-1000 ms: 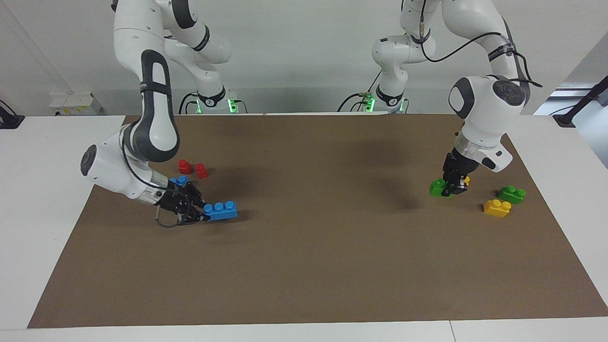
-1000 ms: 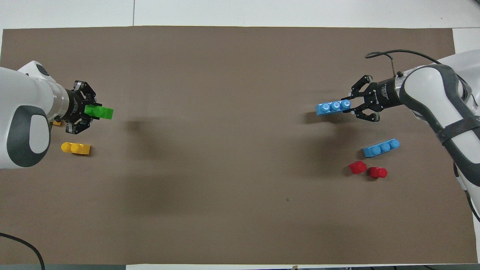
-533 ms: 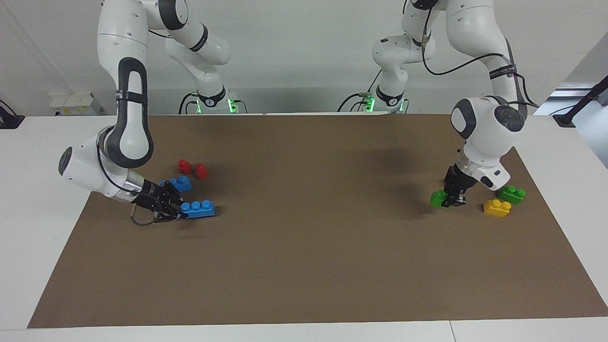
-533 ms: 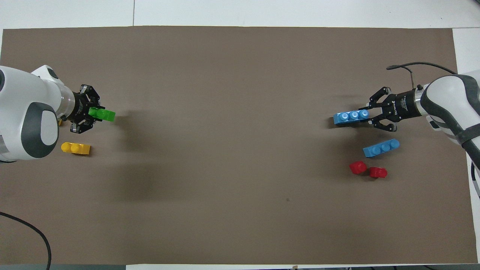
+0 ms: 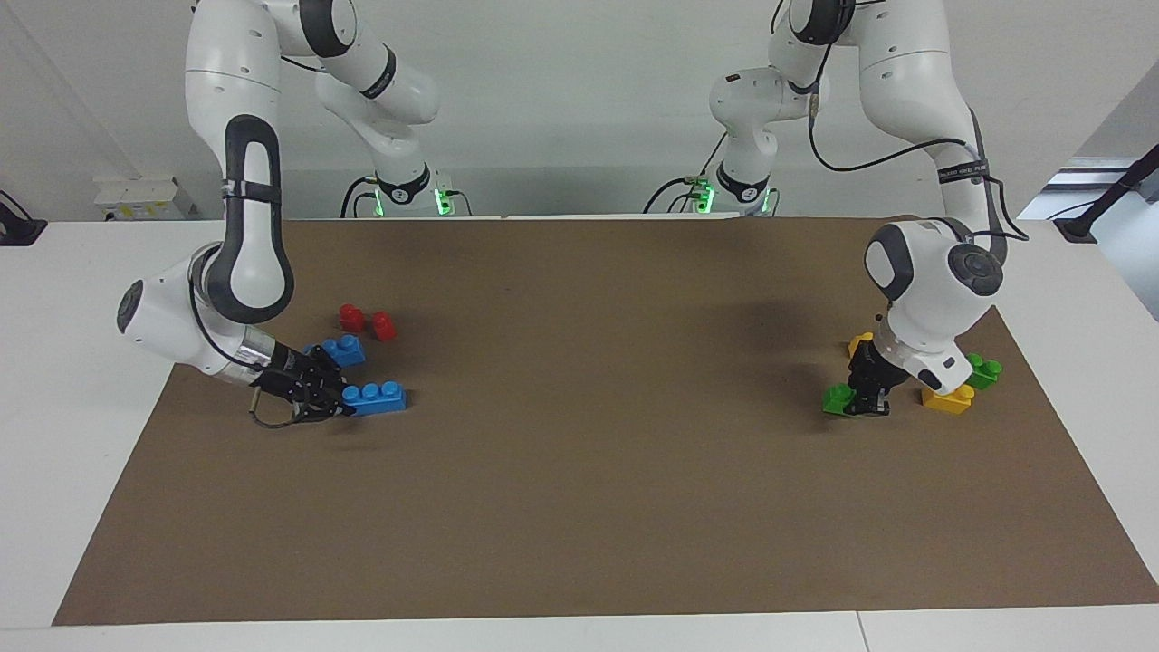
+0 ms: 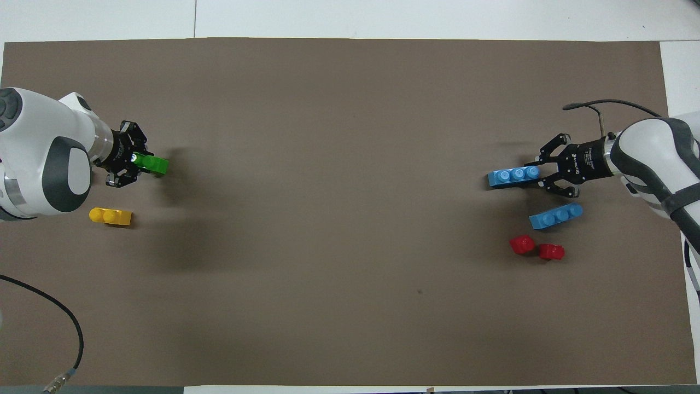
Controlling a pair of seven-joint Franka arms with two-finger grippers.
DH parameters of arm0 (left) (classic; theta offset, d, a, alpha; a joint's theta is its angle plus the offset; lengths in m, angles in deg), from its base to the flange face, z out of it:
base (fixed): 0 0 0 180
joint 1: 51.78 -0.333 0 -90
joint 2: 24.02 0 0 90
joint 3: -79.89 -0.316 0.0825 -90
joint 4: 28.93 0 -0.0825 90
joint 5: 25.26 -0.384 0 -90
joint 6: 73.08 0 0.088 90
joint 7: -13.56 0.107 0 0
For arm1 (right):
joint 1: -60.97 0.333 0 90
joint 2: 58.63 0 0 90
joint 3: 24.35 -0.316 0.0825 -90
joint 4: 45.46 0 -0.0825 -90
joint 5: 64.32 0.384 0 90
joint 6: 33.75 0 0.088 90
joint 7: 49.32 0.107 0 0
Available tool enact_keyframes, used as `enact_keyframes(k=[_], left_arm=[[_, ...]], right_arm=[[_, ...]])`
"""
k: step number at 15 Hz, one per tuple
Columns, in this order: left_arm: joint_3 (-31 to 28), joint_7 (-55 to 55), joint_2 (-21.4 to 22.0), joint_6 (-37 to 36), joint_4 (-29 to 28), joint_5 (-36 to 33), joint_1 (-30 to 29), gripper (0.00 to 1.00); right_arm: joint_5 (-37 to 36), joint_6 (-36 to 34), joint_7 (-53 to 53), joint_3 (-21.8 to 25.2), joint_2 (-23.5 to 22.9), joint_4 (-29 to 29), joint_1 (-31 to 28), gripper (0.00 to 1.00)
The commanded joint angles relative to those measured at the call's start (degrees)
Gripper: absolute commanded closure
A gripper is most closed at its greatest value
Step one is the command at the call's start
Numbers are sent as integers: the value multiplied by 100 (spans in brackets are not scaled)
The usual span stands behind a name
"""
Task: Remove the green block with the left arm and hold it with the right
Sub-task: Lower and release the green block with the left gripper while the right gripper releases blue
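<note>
Brown paper covers the white surface [image 5: 54,380], and the toy bricks count two green, two yellow, two blue three-stud, two red. The left gripper [image 5: 866,398] has its jaws clamped on the green block [image 5: 838,398], low at the left arm's end beside a yellow brick [image 5: 947,399]. The right gripper [image 5: 330,398] has its jaws pinching a blue brick [image 5: 378,397] down by the paper.

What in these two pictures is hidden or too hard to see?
- Overhead view: the second green block and a second yellow block are hidden under the left arm.
- Facing view: the left arm covers part of the yellow block.
- Both views: whether the green block rests on the mat.
</note>
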Motion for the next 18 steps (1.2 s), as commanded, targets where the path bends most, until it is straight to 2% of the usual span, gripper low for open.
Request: enact_keyframes(k=[1, 2, 4, 5, 6, 7, 8, 11, 14, 18], left_arm=[[43, 90, -251, 99, 224, -316, -139, 100], [43, 90, -278, 177, 215, -317, -139, 100], [43, 99, -304, 310, 180, -326, -191, 100], [43, 116, -305, 310, 163, -326, -191, 100], [43, 256, -305, 301, 154, -326, -191, 100], [52, 484, -305, 284, 154, -326, -183, 93], [43, 599, -305, 240, 163, -326, -157, 1], [52, 635, -270, 249, 206, -378, -86, 0], [78, 1047, -7, 196, 224, -554, -16, 0], [105, 1732, 529, -251, 233, -563, 37, 0]], right_arm=[[-92, 168, -144, -54, 133, -215, -6, 100], [-92, 142, -144, -54, 133, -207, -15, 100], [-92, 45, -127, -54, 141, -137, 3, 16], [-92, -33, -118, -54, 168, -67, 3, 7], [-92, -191, -91, -54, 229, 21, -6, 3], [-101, -375, -74, -45, 282, 118, -23, 1], [-127, -507, -48, -19, 413, 188, -24, 0], [-494, -737, -38, -10, 834, 312, 11, 0], [-1153, -1236, -178, -80, 1221, 688, 107, 0], [-1997, -1958, -1432, -97, 1853, 1024, 441, 0]])
